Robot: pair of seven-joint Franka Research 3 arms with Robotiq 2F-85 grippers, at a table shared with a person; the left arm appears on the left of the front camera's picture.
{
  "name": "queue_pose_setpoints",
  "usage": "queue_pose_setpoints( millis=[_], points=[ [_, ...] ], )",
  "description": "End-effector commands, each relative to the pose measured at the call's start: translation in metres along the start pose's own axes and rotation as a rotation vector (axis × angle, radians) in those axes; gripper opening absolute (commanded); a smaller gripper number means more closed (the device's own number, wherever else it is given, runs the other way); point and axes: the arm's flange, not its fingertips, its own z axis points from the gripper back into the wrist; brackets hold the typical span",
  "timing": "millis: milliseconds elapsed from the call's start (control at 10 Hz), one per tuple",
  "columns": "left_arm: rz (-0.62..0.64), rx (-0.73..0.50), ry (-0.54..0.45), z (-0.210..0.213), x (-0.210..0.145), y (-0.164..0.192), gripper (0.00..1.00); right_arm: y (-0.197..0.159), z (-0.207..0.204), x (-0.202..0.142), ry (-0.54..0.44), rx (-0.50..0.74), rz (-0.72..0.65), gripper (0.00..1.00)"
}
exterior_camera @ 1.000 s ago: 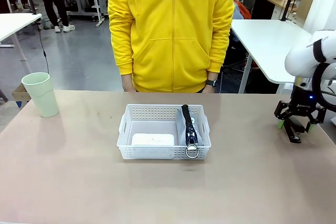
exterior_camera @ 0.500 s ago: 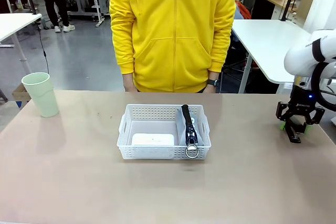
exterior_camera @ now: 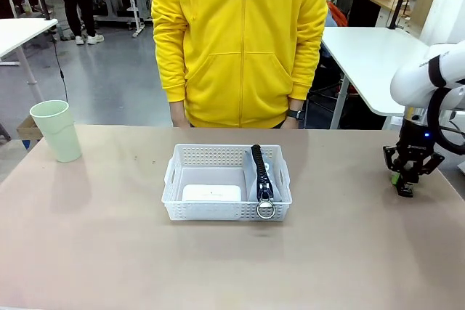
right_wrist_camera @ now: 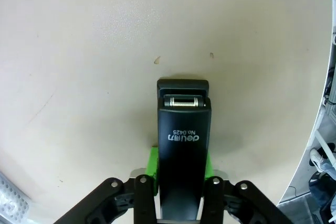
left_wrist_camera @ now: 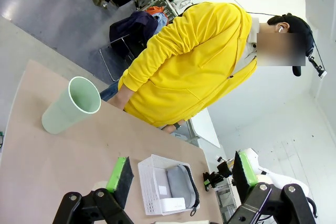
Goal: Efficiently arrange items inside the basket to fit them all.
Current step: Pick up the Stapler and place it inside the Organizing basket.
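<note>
The white basket [exterior_camera: 227,179] sits mid-table, holding the white box [exterior_camera: 211,193] on its left and the grey pouch [exterior_camera: 262,179], whose zipper ring hangs over the front rim. At the table's far left stands the pale green cup [exterior_camera: 58,131]. My right gripper [exterior_camera: 404,183] is at the table's right side, shut on the black stapler [right_wrist_camera: 181,145], which lies between the green pads and points away over bare table. My left gripper [left_wrist_camera: 178,174] is open and high above the table, with the cup [left_wrist_camera: 70,105] and the basket [left_wrist_camera: 167,191] far below it.
A person in a yellow hoodie [exterior_camera: 240,41] stands at the far edge behind the basket, hands down. The table's right edge [right_wrist_camera: 320,103] runs close beside the stapler. Bare tabletop [exterior_camera: 116,245] surrounds the basket.
My right gripper went from open around the stapler to shut on it, its fingers drawing together. Basket, pouch, box and cup have not moved.
</note>
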Motion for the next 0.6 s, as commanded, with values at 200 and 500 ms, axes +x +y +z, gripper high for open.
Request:
queue_pose_setpoints(
  millis=[200, 500],
  points=[
    [-0.018, -0.024, -0.017, -0.001, -0.002, 0.000, 1.00, 0.010, -0.003, 0.008, 0.003, -0.030, -0.004, 0.00],
    [-0.018, -0.024, -0.017, -0.001, -0.002, 0.000, 1.00, 0.011, 0.011, -0.009, -0.039, -0.009, 0.053, 0.00]
  ],
)
